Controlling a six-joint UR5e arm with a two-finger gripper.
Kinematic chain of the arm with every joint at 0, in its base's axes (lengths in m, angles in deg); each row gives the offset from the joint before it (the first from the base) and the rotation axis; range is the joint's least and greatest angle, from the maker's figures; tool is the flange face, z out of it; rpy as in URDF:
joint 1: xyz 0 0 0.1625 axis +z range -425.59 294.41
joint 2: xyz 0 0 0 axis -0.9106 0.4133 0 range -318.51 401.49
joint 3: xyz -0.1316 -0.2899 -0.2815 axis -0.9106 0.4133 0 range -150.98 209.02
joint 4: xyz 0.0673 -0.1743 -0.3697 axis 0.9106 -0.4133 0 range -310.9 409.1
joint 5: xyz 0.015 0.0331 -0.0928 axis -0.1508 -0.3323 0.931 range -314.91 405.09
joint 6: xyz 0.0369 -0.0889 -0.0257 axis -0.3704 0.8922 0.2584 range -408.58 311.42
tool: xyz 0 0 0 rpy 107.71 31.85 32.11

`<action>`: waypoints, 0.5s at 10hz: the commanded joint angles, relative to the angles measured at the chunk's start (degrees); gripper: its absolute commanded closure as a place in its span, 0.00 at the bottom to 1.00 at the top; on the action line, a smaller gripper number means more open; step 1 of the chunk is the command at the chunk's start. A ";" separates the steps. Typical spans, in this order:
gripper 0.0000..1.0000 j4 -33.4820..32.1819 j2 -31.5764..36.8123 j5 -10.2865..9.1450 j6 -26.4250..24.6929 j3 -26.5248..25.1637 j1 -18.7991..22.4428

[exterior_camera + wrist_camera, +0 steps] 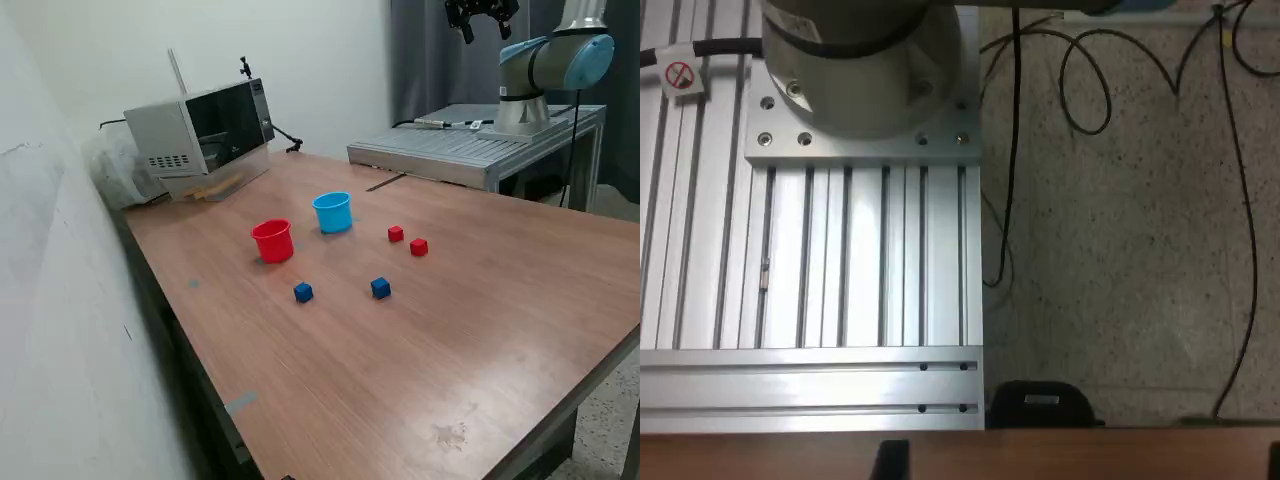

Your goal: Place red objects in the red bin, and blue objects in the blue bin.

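Observation:
In the exterior view a red cup (272, 241) and a light blue cup (333, 212) stand upright side by side on the wooden table (480, 330). Two red cubes (396, 234) (418, 247) lie toward the exterior view's right of the blue cup. Two dark blue cubes (303, 292) (380, 288) lie nearer the camera. My gripper (484, 28) hangs high above the far aluminium platform, well away from all of them, open and empty. In the wrist view its fingertips (890, 460) show wide apart; no cup or cube shows there.
A microwave-like grey box (200, 135) stands at the table's far corner by the wall. The arm's base (855, 70) sits on a slotted aluminium platform (470, 150). Cables (1090, 90) lie on the speckled floor beside it.

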 commanded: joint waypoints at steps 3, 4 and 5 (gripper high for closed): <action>0.00 -16.29 -3.29 -0.36 -0.09 -0.69 -0.05; 0.00 -21.31 -5.31 -0.36 -0.01 -0.43 -0.75; 0.00 -24.40 -7.86 -0.36 -0.01 0.44 -1.02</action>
